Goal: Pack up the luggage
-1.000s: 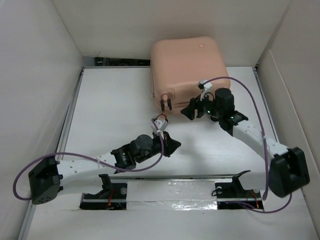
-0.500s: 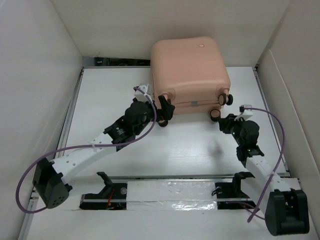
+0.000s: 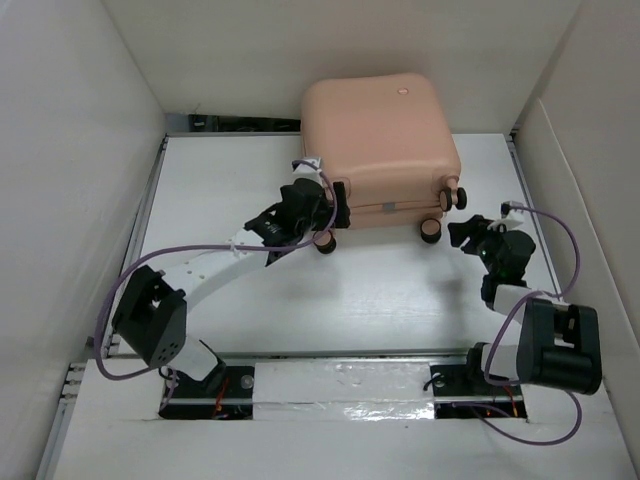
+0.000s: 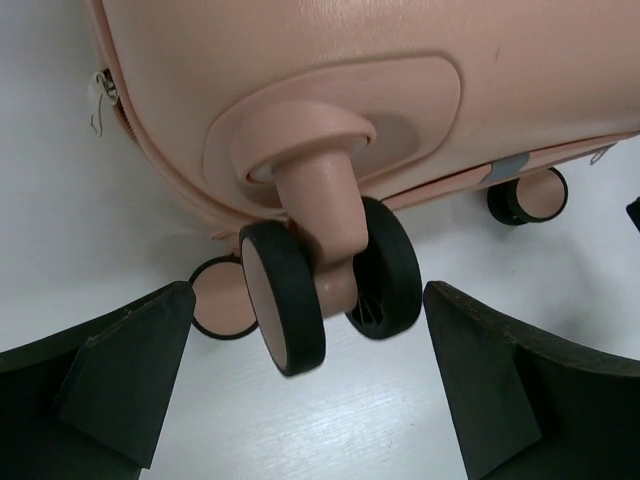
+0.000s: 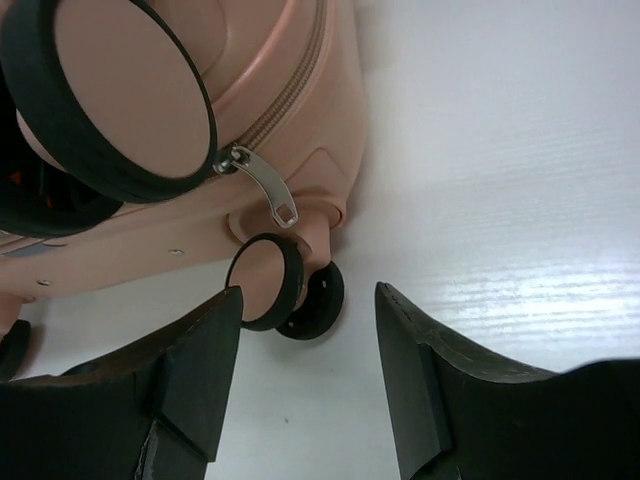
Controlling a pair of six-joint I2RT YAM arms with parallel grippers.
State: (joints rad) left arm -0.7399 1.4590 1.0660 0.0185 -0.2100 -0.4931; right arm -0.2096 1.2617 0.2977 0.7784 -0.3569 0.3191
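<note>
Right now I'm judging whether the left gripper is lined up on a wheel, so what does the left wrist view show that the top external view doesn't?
Only the left wrist view: a twin black-tyred wheel framed between the open left gripper's fingers, touching neither, with its pink stem and recessed mount. Only the top external view: the whole luggage, closed, and the right gripper beside the wheel at the other corner. Both: the peach shell, the wheels and the white table.

Smooth, faintly glossy plastic luggage (image 3: 380, 130); shiny metal zipper pull (image 5: 265, 187).
</note>
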